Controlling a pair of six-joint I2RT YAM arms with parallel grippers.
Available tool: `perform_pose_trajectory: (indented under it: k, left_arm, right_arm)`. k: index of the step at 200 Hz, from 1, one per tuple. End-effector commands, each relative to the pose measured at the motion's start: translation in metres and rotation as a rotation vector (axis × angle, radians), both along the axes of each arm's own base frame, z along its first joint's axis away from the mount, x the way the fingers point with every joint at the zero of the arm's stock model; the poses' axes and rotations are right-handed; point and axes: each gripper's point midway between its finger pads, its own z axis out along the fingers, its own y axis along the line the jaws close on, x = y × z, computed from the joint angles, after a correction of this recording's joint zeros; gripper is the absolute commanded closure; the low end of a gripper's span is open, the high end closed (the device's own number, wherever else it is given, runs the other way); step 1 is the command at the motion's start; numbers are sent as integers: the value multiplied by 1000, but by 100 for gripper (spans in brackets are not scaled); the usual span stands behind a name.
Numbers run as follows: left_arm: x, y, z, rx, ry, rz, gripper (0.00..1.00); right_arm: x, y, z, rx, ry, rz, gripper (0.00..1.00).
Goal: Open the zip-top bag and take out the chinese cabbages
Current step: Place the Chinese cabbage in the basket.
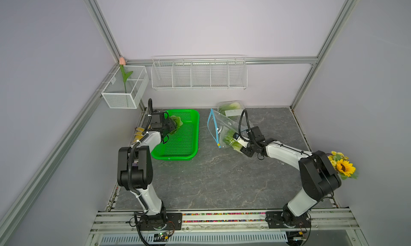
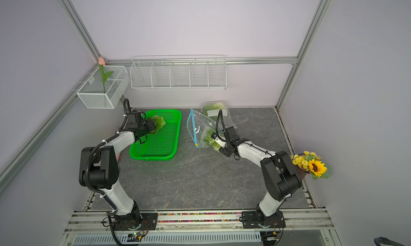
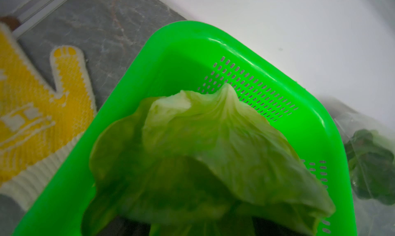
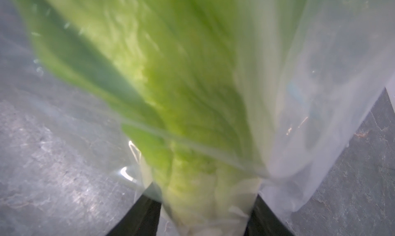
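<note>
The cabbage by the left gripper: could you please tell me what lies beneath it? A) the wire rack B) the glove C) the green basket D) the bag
C: in the left wrist view the cabbage is above the basket, whose green walls frame it.

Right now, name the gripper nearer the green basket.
Left. The left gripper hangs over the far end of the green basket; the right gripper is apart from it, gripping the zip-top bag.

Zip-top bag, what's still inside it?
At least one chinese cabbage shows through the clear zip-top bag. The right gripper covers the bag's bottom, so any more heads there are hidden.
</note>
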Motion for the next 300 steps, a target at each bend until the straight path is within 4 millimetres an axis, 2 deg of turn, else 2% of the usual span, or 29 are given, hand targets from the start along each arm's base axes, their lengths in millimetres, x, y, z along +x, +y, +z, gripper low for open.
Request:
perform_pose_trajectory:
  k: [1, 26, 59, 80, 96, 140, 156, 175, 187, 219, 225, 273, 300]
  left_arm:
    - [-20, 12, 14, 14, 40, 65, 18]
    - [-44, 10, 11, -9, 145, 67, 10]
    - [-76, 6, 6, -72, 216, 103, 9]
    - [-82, 3, 13, -122, 187, 125, 9]
    - [-78, -2, 17, -187, 172, 142, 9]
    - [-58, -44, 18, -499, 141, 201, 11]
    - [-47, -51, 15, -621, 116, 254, 11]
    - [-32, -55, 11, -698, 102, 280, 16]
    - [-22, -54, 6, -690, 110, 291, 23]
    - [-4, -44, -2, -646, 126, 317, 48]
    - [-2, -42, -2, -638, 127, 317, 50]
    - [-8, -19, 0, -593, 119, 366, 52]
    - [-15, -21, 7, -589, 115, 343, 44]
  right_arm:
    - [-22, -12, -16, -33, 102, -8, 41]
    - [-22, -12, -15, -29, 99, -7, 41]
    - [-22, -11, -13, -23, 99, -5, 41]
    - [-21, -10, -13, -17, 99, -5, 41]
    - [-21, -9, -13, -11, 100, -3, 41]
    - [-22, -8, -13, -5, 102, -7, 41]
    - [-22, -8, -13, -6, 101, -6, 41]
    - [-23, -8, -14, -7, 104, -6, 41]
    - [-23, -8, -13, -5, 104, -6, 41]
    - [-23, -10, -13, -10, 101, -6, 41]
    - [-23, -10, -13, -10, 102, -6, 40]
    - [-24, -10, -9, -2, 98, -11, 40]
    - [-30, 0, -1, 63, 104, 20, 33]
